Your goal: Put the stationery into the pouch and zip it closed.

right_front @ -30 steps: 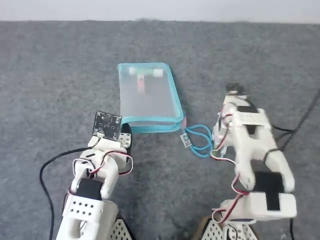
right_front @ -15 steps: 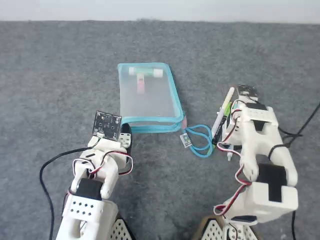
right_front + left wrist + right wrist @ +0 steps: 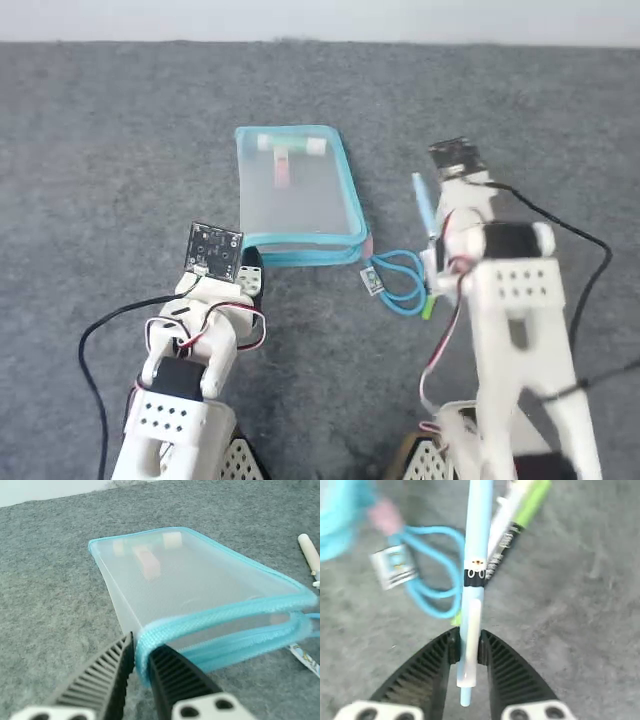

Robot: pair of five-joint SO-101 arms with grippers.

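The left hand is clenched on the teal zip edge at the near corner of the pouch; the pouch lies on the grey counter, and through its clear wall a pink piece and a white piece show at the far end; the right hand is grasping a light blue pen by one end, near the pouch's blue cord loop; a green-tipped pen lies on the counter just beside that loop
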